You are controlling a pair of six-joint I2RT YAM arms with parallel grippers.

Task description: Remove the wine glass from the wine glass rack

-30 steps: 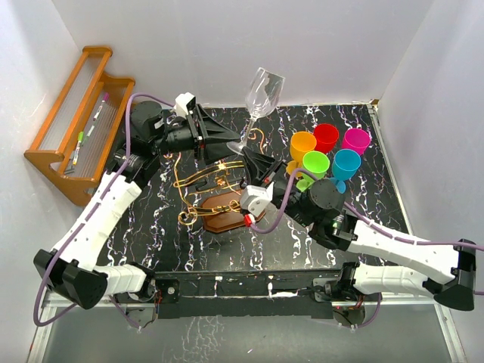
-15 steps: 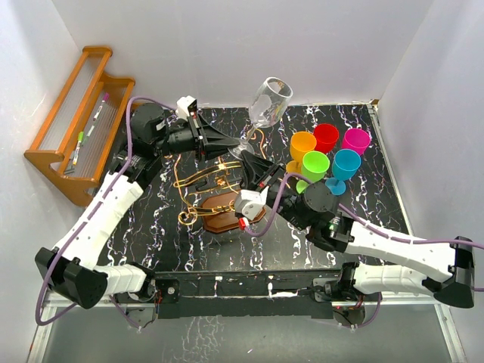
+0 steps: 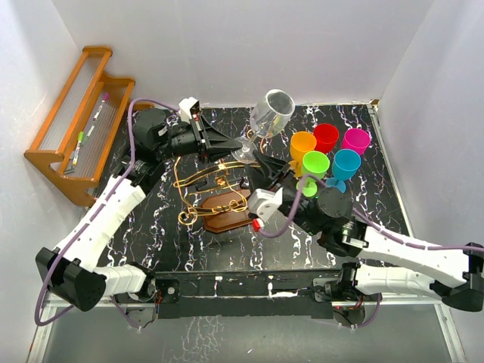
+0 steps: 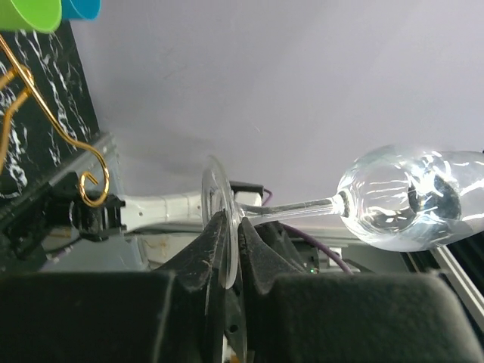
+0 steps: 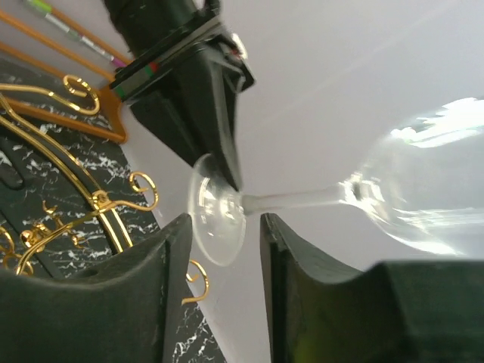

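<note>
While left gripper point(image 4: 231, 227) pinches wine glass point(image 4: 401, 200) (tilted), right gripper point(image 5: 225, 227) parted.

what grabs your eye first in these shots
A clear wine glass hangs tilted in mid-air by the gold wire wine glass rack, the left hand shut on its foot and the right hand open next to it. Right of them stands a cluster of bright cups.

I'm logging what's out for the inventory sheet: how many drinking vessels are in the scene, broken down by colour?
clear wine glass: 1
orange cup: 1
red cup: 1
pink cup: 1
green cup: 1
blue cup: 1
Total: 6
</note>
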